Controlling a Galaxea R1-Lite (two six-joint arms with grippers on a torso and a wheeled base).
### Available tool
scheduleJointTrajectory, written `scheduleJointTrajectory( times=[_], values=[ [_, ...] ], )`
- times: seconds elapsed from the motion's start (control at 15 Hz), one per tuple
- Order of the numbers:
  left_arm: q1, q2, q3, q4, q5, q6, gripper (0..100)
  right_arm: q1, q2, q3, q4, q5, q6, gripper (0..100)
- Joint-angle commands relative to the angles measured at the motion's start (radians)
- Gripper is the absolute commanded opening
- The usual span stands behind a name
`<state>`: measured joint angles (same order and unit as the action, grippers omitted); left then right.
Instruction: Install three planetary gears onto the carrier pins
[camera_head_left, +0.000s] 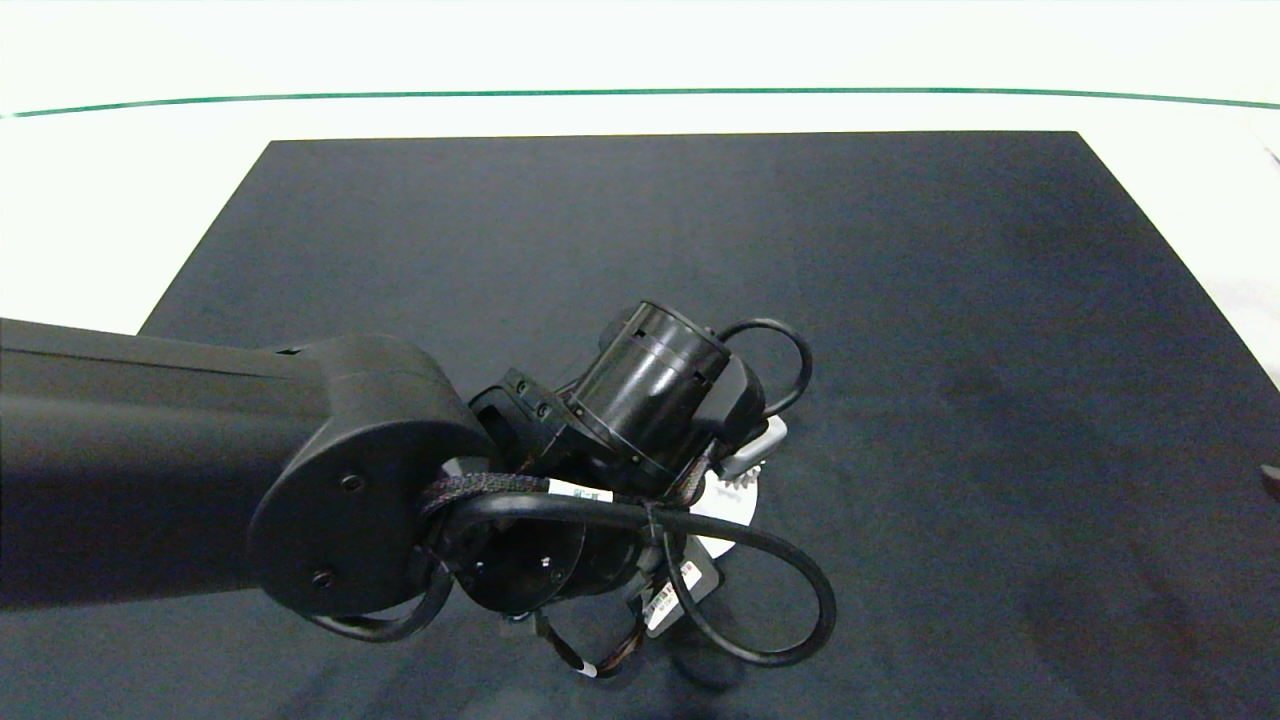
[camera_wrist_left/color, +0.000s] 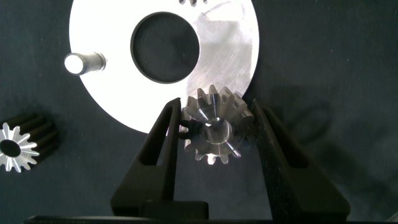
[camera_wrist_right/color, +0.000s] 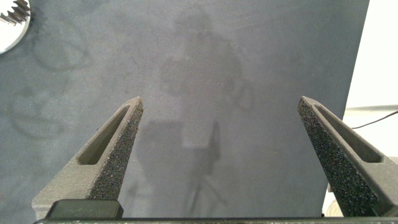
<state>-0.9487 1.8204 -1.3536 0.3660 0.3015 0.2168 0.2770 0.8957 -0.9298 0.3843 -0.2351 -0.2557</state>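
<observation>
Shiny toothed metal gears (camera_wrist_left/color: 213, 132), brushed glossy disc (camera_wrist_left/color: 233, 50), matt dark cloth mat (camera_head_left: 900, 300), rough foam finger pads (camera_wrist_right/color: 115, 162).

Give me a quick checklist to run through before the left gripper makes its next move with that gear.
1. Gear sits between the left gripper fingers: ok.
2. Gear seated fully on its pin: cannot tell, the pin is hidden.
3. Bare pin free for another gear: ok.
4. Spare gear lying on the mat beside the white disc: ok.
5. Right gripper open, away over bare mat: ok.
6. Third gear mounted: cannot tell, only teeth at the disc's edge show.
</observation>
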Motion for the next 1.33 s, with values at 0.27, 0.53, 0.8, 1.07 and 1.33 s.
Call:
scheduleJointTrajectory(
  times=[0.27,0.53,0.8,1.07,1.33],
  values=[
    [0.002,-0.001,0.014,0.001,0.008,-0.001,25,0.001,0.002,0.002,0.001,-0.001,-0.002,100],
    [0.007,-0.003,0.027,-0.001,0.010,-0.002,25,0.001,0.000,0.002,0.001,-0.001,0.000,100],
    [0.005,0.002,0.021,-0.002,0.010,0.003,25,0.001,0.000,0.002,0.001,-0.001,-0.002,100],
    [0.002,0.007,0.019,-0.002,0.016,0.012,25,0.001,-0.001,0.000,0.001,-0.001,-0.002,100],
    [-0.001,0.013,0.016,-0.002,0.021,0.015,25,0.001,-0.001,0.000,-0.001,-0.001,-0.002,100]
  ],
)
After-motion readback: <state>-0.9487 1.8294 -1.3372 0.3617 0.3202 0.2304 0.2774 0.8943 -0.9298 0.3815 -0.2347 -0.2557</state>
